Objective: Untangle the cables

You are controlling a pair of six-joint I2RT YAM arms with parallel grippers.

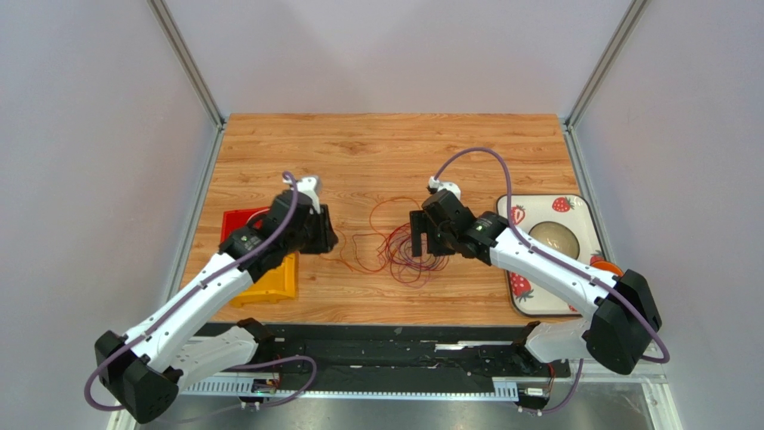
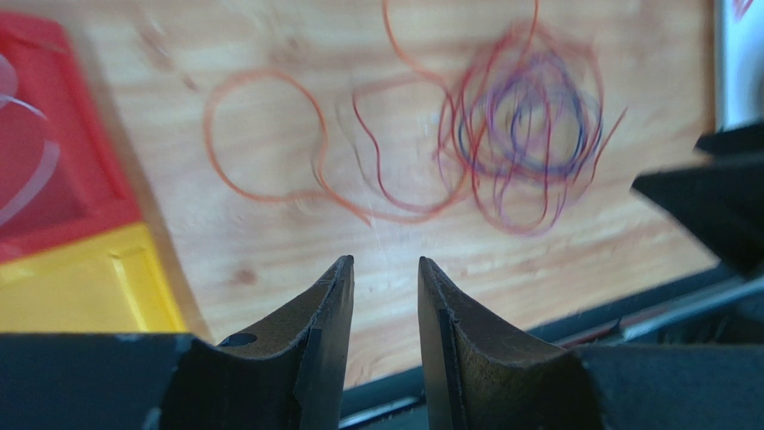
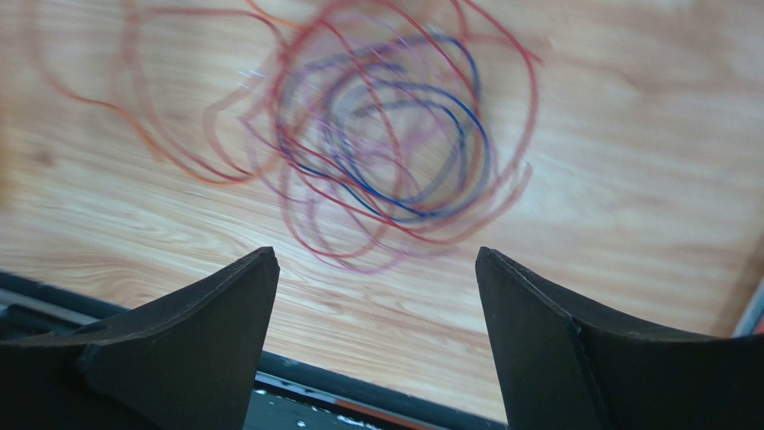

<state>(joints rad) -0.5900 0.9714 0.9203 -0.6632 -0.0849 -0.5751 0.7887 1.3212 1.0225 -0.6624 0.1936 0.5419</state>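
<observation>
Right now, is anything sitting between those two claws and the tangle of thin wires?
Nothing visible. Only bare wooden table lies between the left gripper and the cables, and between the right gripper and them. Both grippers are open and empty.

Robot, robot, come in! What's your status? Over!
Left pincer part open, empty. Right pincer wide open, empty. Cables tangled on table between them, none held. Tray and plate off to the sides, not blocking.

L pincer (image 2: 386, 261) jaws narrowly apart, apparently empty; R pincer (image 3: 377, 252) jaws wide apart; both arms angled inward.
</observation>
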